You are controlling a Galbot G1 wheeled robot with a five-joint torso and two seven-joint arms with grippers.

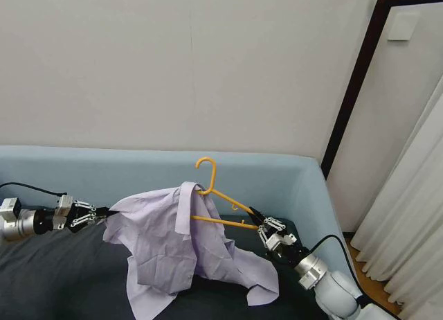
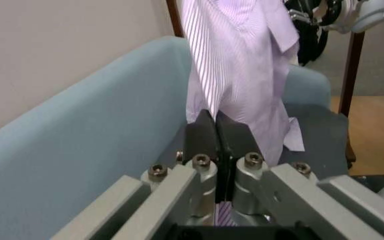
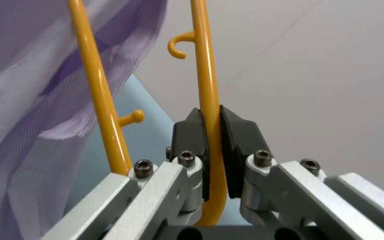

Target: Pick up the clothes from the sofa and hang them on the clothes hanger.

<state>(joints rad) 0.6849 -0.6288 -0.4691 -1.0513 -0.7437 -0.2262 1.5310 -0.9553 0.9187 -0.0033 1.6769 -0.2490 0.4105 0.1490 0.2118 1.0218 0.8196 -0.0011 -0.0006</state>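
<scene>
One shirt (image 1: 166, 244), one hanger (image 1: 228, 222), two hands (image 1: 104, 212) (image 1: 257, 221) clamped.

Probably a living room in a home: a pale blue sofa (image 1: 83, 174) with a dark seat stands against a plain wall (image 1: 173, 64), white curtains (image 1: 415, 216) hang beside it, and the floor (image 2: 372, 120) is wood.

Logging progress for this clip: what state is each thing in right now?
shirt: half on the hanger, pulled sideways, hem trailing on the sofa seat.
hanger: held in the air, tilted, one arm under the shirt.
left claw: shut on the shirt's edge.
right claw: shut on the hanger's bare end.
</scene>
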